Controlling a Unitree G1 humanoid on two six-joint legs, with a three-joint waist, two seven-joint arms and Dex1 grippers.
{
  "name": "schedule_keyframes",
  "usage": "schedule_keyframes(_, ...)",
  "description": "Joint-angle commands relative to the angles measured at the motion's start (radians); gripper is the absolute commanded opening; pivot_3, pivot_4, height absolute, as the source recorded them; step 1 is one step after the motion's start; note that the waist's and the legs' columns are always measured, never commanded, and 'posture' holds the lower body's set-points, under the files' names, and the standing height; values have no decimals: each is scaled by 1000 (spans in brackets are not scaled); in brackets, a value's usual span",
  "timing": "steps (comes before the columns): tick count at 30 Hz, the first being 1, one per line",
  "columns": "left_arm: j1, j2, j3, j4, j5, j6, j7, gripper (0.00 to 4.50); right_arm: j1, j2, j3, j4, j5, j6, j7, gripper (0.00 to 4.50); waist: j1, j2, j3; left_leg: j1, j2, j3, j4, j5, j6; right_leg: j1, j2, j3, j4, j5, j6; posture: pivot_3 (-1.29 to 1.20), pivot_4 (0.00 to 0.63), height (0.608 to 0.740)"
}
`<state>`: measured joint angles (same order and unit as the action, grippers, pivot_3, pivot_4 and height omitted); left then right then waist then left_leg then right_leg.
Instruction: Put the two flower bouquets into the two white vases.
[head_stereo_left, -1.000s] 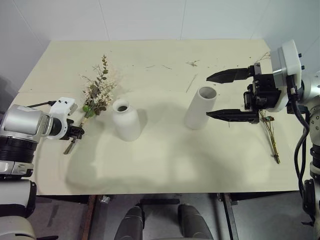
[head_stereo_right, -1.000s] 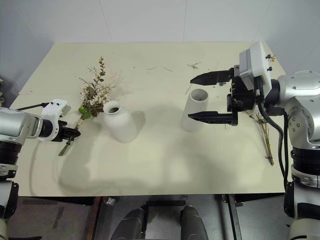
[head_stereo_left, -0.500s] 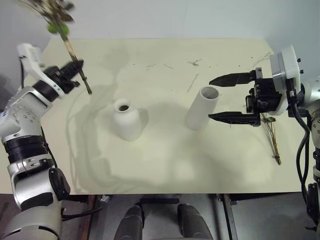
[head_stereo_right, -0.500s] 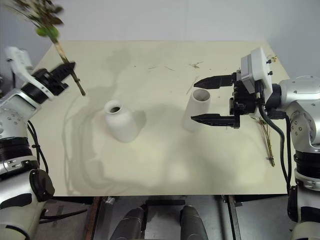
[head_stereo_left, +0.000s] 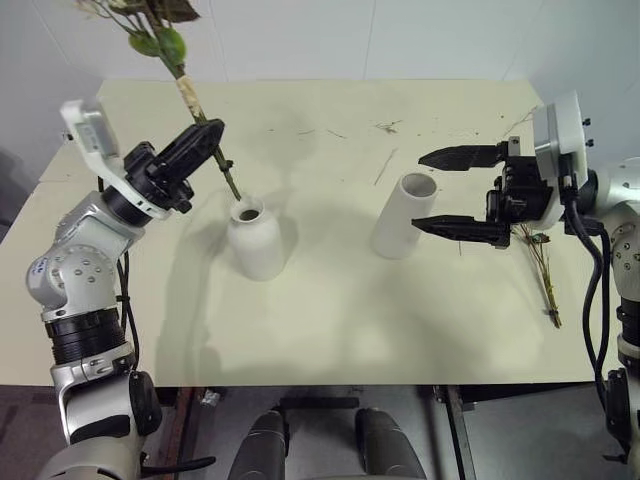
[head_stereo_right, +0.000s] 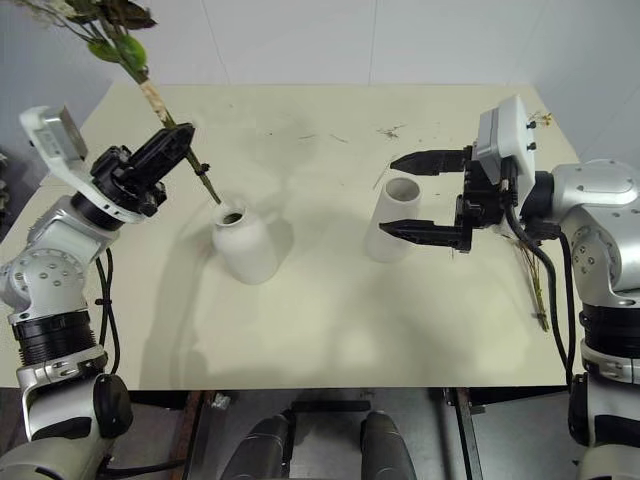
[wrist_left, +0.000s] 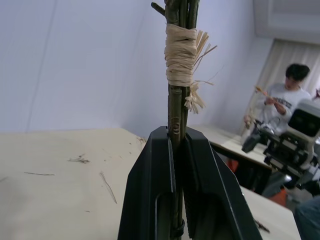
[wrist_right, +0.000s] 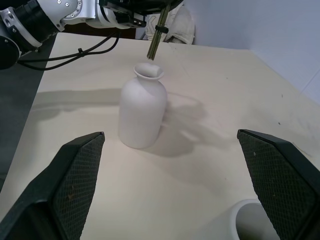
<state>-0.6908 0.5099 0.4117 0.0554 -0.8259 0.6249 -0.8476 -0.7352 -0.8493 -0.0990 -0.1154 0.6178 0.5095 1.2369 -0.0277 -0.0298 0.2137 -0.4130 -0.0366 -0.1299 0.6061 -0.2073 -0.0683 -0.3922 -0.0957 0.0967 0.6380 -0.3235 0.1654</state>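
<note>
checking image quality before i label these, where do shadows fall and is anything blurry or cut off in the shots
Left eye view: soft shadows lie on the table right of the bottle vase and under the left arm; the large bouquet is cut off at the top edge. Left wrist view: the bouquet stems are sharp, the room behind soft. Right wrist view: the bottle vase casts a soft shadow; the cylinder vase is cropped at the bottom.

The large bouquet (head_stereo_left: 170, 50) is held tilted by its raffia-bound stems, leafy head up and away, cut ends just above the mouth of the squat white vase (head_stereo_left: 251, 240). That narrow-necked vase stands upright on the worktop (head_stereo_left: 320, 330). Well to its right stands the taller white cylinder (head_stereo_left: 403, 216), upright and wide-mouthed. Further right of the cylinder, the thin sparse bouquet (head_stereo_left: 543, 275) lies flat.
</note>
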Motion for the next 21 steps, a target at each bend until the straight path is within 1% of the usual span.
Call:
schedule_keyframes(1,-5,0,-21,12,29,-80,-39,15,2,-2,-39,-41,24,3,-21,4500,0,0,0,0,0,0,0,0,0,0,0,0,0,0,0,0,150,740)
schedule_keyframes(5,-16,-18,-48,66,60,-143,-50,15,7,-3,-44,-55,32,11,-39,4500,-1,0,0,0,1,0,-1,0,0,0,1,0,0,0,0,0,150,740)
schedule_keyframes(8,-1,-19,-84,88,87,-173,-90,15,18,-11,-59,-72,40,21,-54,4500,1,0,0,0,0,0,-1,0,0,0,1,0,-1,0,0,0,150,740)
schedule_keyframes(10,16,-18,-103,88,103,-194,-114,15,24,-12,-66,-79,40,23,-65,4500,0,0,0,0,0,0,-1,0,1,0,0,0,-2,0,0,0,150,740)
schedule_keyframes(15,43,-18,-126,69,92,-175,-137,15,35,-8,-75,-92,44,23,-88,4500,0,0,0,0,1,0,-2,-1,1,0,1,0,-2,0,0,0,150,740)
schedule_keyframes(18,58,-25,-133,67,121,-223,-130,15,44,-5,-78,-98,46,19,-100,4500,0,0,0,0,0,0,-1,-1,1,0,0,0,-2,0,0,0,150,740)
schedule_keyframes(19,63,-22,-136,68,116,-214,-137,15,46,-3,-80,-100,47,19,-105,4500,0,0,0,0,0,0,-1,-1,1,0,0,0,-2,0,0,0,150,740)
schedule_keyframes(21,67,-18,-142,71,122,-223,-146,687,48,-3,-79,-101,49,17,-110,4500,0,0,0,0,0,0,-2,-1,1,0,0,0,-2,0,0,0,150,740)
